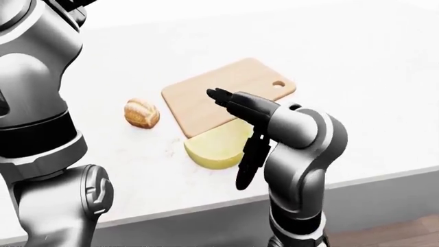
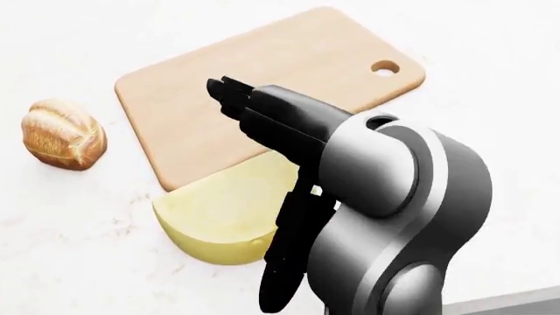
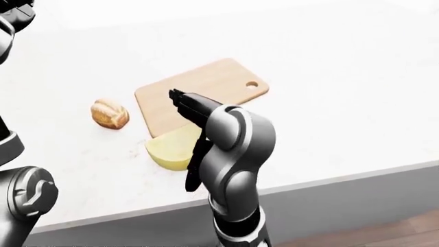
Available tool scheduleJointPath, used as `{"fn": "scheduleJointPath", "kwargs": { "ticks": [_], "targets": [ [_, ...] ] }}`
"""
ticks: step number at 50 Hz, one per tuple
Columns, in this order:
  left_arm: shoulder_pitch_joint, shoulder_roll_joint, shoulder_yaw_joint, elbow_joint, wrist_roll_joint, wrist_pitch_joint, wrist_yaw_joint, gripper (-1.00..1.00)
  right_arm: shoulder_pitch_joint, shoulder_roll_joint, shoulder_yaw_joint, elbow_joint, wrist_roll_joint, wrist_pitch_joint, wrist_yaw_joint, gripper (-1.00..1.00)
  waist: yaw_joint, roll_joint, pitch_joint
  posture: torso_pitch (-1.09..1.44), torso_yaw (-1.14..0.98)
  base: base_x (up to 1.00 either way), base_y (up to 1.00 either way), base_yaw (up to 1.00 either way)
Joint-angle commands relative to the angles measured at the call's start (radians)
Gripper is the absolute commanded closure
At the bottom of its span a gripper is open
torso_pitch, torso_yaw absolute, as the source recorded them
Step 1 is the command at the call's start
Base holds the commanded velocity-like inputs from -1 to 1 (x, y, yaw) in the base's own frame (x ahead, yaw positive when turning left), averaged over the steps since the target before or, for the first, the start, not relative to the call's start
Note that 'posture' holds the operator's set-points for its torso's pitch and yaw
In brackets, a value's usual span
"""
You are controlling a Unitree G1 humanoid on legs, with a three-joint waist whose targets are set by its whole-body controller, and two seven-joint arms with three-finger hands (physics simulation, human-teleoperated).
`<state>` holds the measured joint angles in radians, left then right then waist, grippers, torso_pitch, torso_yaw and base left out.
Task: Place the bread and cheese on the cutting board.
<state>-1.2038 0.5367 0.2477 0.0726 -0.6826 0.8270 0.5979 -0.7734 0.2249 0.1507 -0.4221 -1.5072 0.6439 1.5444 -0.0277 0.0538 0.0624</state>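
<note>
The cheese [image 2: 218, 220] lies on the white counter [image 2: 490, 59], partly over the bottom edge of the cutting board [image 2: 262, 85], and the bread [image 2: 63, 133] sits on the counter well to the left of the board, so neither of the 2 foods is properly on it yet. The right hand [image 2: 262, 131] hovers over the board and the cheese with its dark fingers [image 2: 229, 95] spread apart and holding nothing, and the left hand is not in view. I think the cheese step is in hand, so next the fingers need to close on the cheese and move it fully onto the board.
</note>
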Motion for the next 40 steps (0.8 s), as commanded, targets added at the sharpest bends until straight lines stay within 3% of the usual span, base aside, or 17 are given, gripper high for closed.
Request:
{"fn": "scheduleJointPath", "kwargs": {
  "ticks": [1,15,21,36,40],
  "targets": [
    [-0.035,0.014,0.009,-0.024,0.002,-0.027,-0.004,-1.0,-0.028,0.003,0.007,-0.021,0.017,-0.013,-0.036,-1.0,-0.001,0.005,-0.031,0.0,0.0,0.0,0.0,0.0],
    [-0.036,0.015,0.009,-0.028,-0.001,-0.024,-0.002,-1.0,-0.022,0.0,0.015,-0.006,0.04,-0.013,-0.069,-0.98,0.002,0.004,-0.031,0.0,0.0,0.0,0.0,0.0],
    [-0.037,0.014,0.009,-0.023,0.001,-0.028,-0.004,-1.0,-0.023,0.002,0.017,-0.005,0.037,-0.018,-0.067,-0.67,0.002,0.004,-0.03,0.0,0.0,0.0,0.0,0.0],
    [-0.036,0.014,0.01,-0.029,-0.009,-0.025,0.0,-1.0,0.022,0.012,0.041,0.016,0.044,-0.055,-0.091,-0.65,0.002,0.005,-0.031,0.0,0.0,0.0,0.0,0.0],
    [-0.035,0.016,0.012,-0.031,-0.012,-0.022,0.002,-1.0,0.021,0.016,0.039,0.013,0.035,-0.062,-0.083,-0.5,0.002,0.005,-0.032,0.0,0.0,0.0,0.0,0.0]
  ]
}}
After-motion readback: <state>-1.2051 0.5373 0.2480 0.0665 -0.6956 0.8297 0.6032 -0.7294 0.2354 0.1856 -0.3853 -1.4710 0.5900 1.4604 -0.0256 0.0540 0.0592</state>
